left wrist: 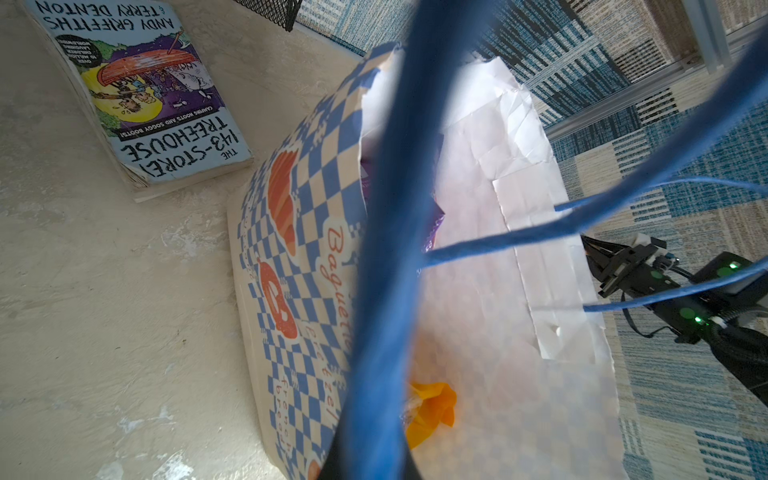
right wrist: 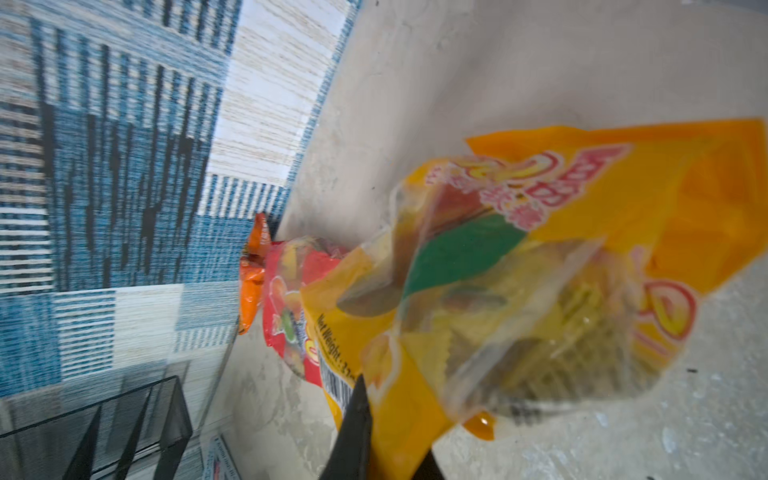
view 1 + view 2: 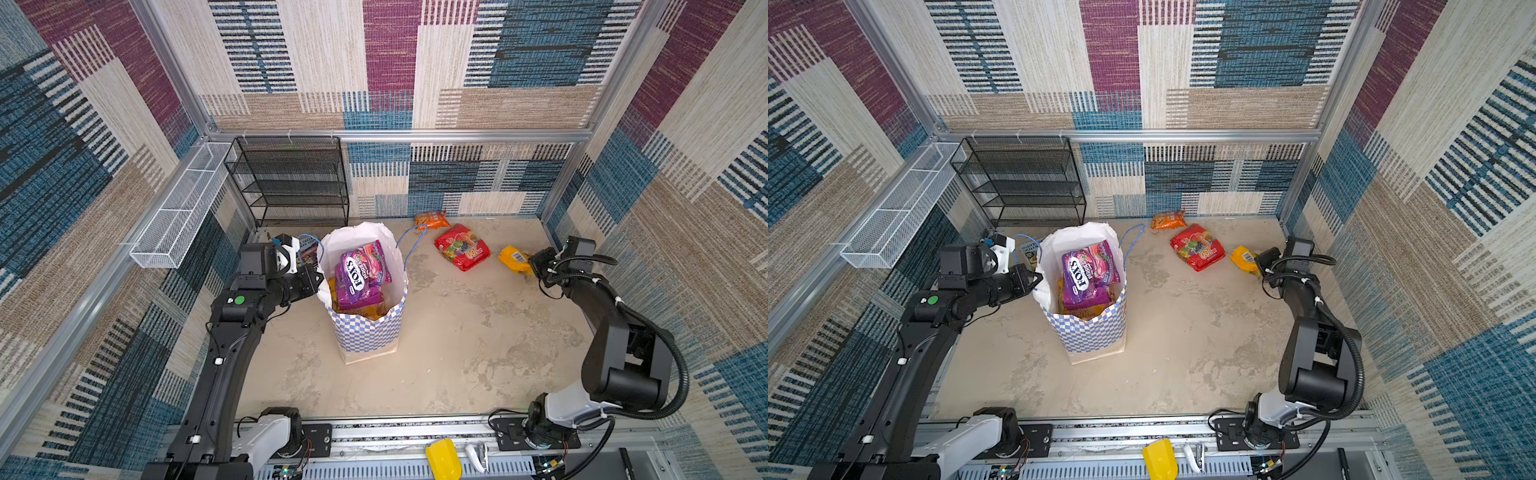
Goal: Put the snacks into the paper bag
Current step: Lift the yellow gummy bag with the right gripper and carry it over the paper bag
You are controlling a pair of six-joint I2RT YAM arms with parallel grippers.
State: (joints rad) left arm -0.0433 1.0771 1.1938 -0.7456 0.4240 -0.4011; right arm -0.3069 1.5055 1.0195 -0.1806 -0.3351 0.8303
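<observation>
Paper bag [image 3: 368, 332]: stands upright near the middle of the counter [image 3: 457, 353], mouth open, blue-and-white checked outside, white inside.
Bag contents: a purple Fox's Berries packet [image 3: 363, 268] lies uppermost, leaning against the inner wall. More purple wrapping and pale orange packets [image 3: 361, 311] lie beneath it.
Left gripper [image 3: 319, 279]: at the bag's left rim, fingers closed. The left wrist view shows the blue cord handle [image 1: 390, 232] running down between them. Whether paper is pinched as well cannot be told.
Right gripper [image 3: 534, 266]: at the right side of the counter, close to the right wall. Its fingers [image 2: 353, 424] are closed on one end of the yellow packet [image 3: 513, 258].
Yellow packet: sticks out from the fingers towards the red packet. The right wrist view shows it blurred, with a clear window and red lettering. Its held end is raised off the counter.
Red packet [image 3: 462, 248]: flat on the counter, between the bag and the yellow packet, touching neither.
Orange packet [image 3: 432, 219]: on the counter against the back wall, just behind the red packet.
Book [image 1: 137, 91]: flat on the counter to the left of the bag, cartoon cover up.
Black mesh rack [image 3: 291, 183]: against the back wall, behind the bag.
White wire basket [image 3: 178, 208]: fixed along the left wall.
</observation>
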